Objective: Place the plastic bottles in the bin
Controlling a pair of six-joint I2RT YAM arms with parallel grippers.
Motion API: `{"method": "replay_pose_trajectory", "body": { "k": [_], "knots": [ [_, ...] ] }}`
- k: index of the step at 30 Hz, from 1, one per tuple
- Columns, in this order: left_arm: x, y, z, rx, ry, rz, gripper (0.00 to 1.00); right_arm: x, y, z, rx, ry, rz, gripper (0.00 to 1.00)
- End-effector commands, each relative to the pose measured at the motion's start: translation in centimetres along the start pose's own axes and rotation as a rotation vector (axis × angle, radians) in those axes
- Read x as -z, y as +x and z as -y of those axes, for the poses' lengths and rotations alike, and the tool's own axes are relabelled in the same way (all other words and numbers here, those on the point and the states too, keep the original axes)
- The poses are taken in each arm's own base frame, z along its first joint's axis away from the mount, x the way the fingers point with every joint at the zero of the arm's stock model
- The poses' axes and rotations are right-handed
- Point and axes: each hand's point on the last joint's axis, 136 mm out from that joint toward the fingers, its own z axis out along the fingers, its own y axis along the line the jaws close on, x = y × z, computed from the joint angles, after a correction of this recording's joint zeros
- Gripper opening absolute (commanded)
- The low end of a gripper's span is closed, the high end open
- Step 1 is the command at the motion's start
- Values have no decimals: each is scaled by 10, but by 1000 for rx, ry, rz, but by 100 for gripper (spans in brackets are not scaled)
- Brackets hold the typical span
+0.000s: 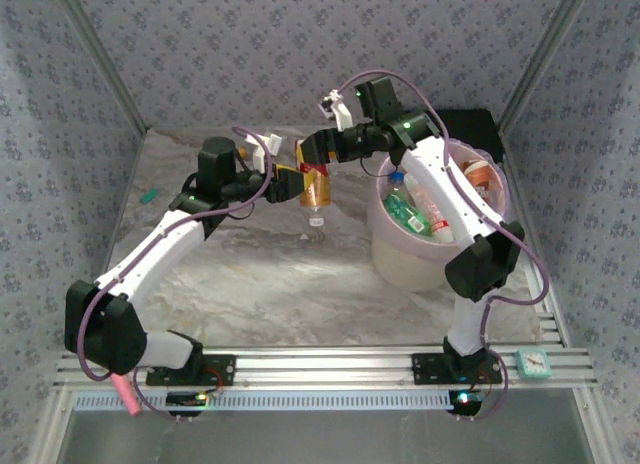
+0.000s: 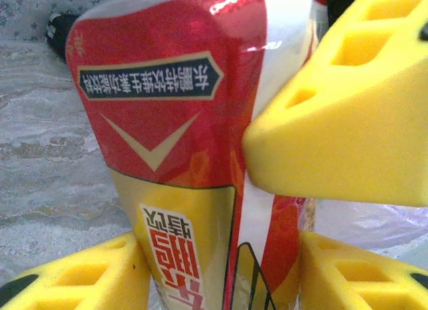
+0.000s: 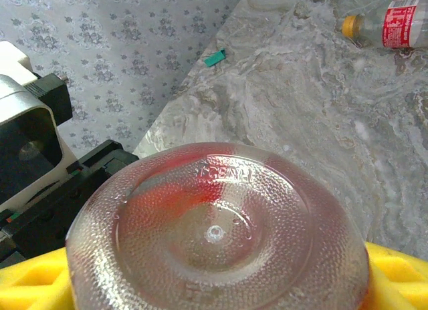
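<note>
The grey marbled table (image 1: 260,284) carries the large round cream bin (image 1: 400,269), lined with a translucent pink bag, at its right side under the right arm. Inside it lies a heap of small plastic bottles (image 1: 415,212), clear ones with green and red labels and one with an orange cap near the far rim. Left of the bin and clear of its rim, the clear plastic bottle with a red and gold label (image 1: 316,187) hangs above the table, cap down and base up, its print reading upside down in the left wrist view (image 2: 167,123). The left gripper (image 1: 290,184) (image 2: 221,276) is opening around it from the left, a yellow finger (image 2: 73,280) at each side of the label. The right gripper (image 1: 318,152) (image 3: 214,290) is clamped around the same bottle at its upper end, the dimpled base (image 3: 214,230) sitting between its fingers (image 3: 394,276). A small clear bottle with a red label and orange cap (image 3: 391,23) lies on its side on the table, well apart from both grippers. A small green scrap (image 3: 215,56) rests at the table's left edge.
</note>
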Motion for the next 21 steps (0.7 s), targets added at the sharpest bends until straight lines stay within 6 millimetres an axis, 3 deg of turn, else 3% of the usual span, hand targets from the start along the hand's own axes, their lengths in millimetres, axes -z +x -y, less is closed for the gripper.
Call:
{"method": "replay_pose_trajectory", "body": {
  "k": [1, 7, 13, 17, 21],
  "knots": [
    [7, -15, 15, -17, 7, 42, 59, 32, -19, -23, 46, -29, 87, 57],
    [19, -8, 13, -7, -44, 62, 99, 83, -48, -26, 88, 46, 215, 48],
    [22, -3, 9, 1, -73, 49, 100, 170, -67, -22, 134, 221, 401, 42],
    [17, -1, -2, 17, -96, 41, 100, 234, -67, -13, 143, 346, 530, 40],
    [11, 2, -25, 65, -159, 46, 100, 291, -58, 7, 148, 534, 647, 37]
  ]
}}
